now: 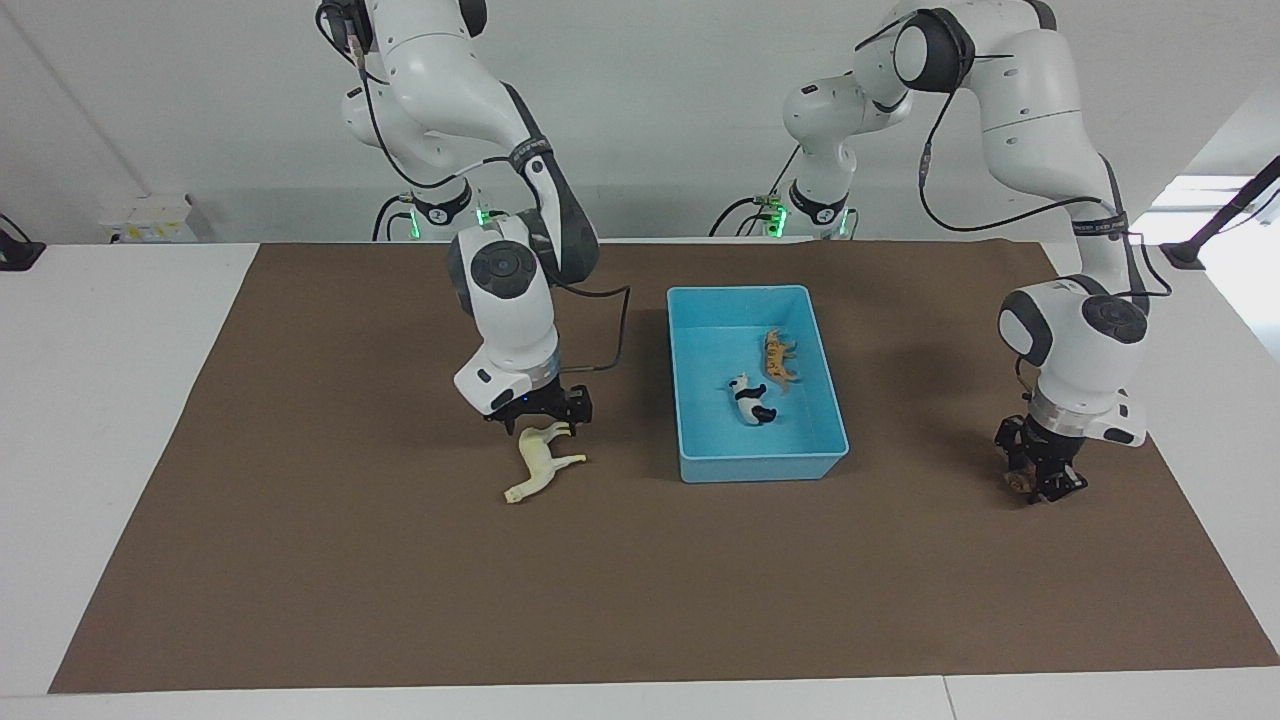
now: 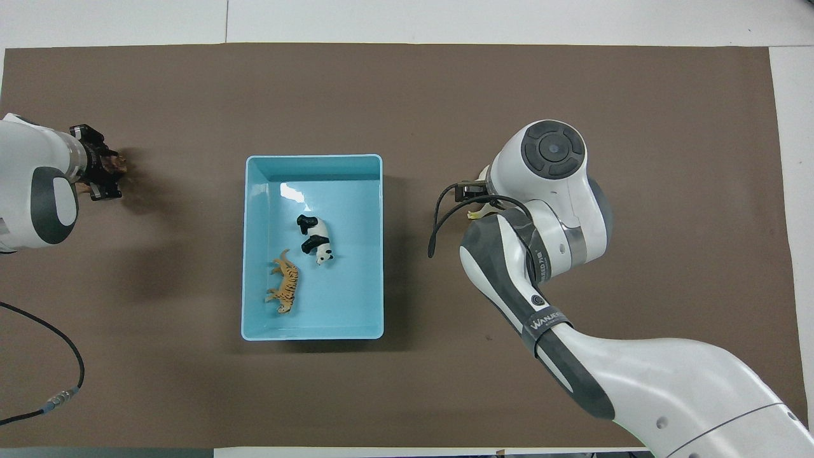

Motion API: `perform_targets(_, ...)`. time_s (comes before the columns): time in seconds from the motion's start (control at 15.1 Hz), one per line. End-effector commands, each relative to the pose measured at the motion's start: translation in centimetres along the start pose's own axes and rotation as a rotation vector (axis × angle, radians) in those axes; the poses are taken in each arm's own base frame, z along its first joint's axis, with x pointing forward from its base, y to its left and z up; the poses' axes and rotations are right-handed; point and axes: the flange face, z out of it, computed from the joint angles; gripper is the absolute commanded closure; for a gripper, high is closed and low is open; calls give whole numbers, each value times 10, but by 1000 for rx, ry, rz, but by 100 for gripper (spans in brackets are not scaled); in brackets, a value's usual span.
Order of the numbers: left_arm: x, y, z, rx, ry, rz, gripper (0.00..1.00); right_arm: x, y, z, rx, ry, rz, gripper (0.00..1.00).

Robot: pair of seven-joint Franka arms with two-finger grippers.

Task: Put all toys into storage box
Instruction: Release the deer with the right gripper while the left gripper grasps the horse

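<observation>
Not yet gripped, horse [image 1: 541, 462] head away from robots

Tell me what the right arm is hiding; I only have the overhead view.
Observer: The cream horse lies on its side on the mat, outside the storage box.
Operator: Is the right gripper on it?
Observer: The right gripper is low over the horse's legs; not gripping yet.
Operator: How high is the left gripper?
Observer: The left gripper is down almost at the mat, the brown lion at its tips.
</observation>
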Motion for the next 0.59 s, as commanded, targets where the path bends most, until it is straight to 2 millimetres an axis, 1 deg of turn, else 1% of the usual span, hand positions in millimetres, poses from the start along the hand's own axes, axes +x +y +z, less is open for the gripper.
perform_targets(0.0,-22,27,-39,80,34,46,100,-12,18,2,-17,21,-90,0)
perform_targets(0.07,-40,30,-56,110,39,67,100,-12,20,3,-24,21,-113,0)
perform_targets(0.13,-56,32,-80,134,42,90,100,-11,21,3,-28,25,-126,0)
perform_targets(0.2,-72,29,-110,145,42,113,100,-8,25,3,-28,33,-121,0)
perform_targets(0.26,-85,23,-139,156,39,135,100,-5,27,1,-23,49,-117,0)
perform_targets(0.33,-102,11,-169,183,41,164,100,-5,25,3,-22,55,-118,0)
perform_targets(0.4,-130,-3,-195,211,40,210,100,-5,22,6,-20,58,-125,0)
perform_targets(0.46,-163,-20,-215,237,21,250,100,-6,20,10,-21,57,-128,0)
perform_targets(0.53,-196,-38,-229,247,-6,289,100,-7,18,13,-22,54,-132,0)
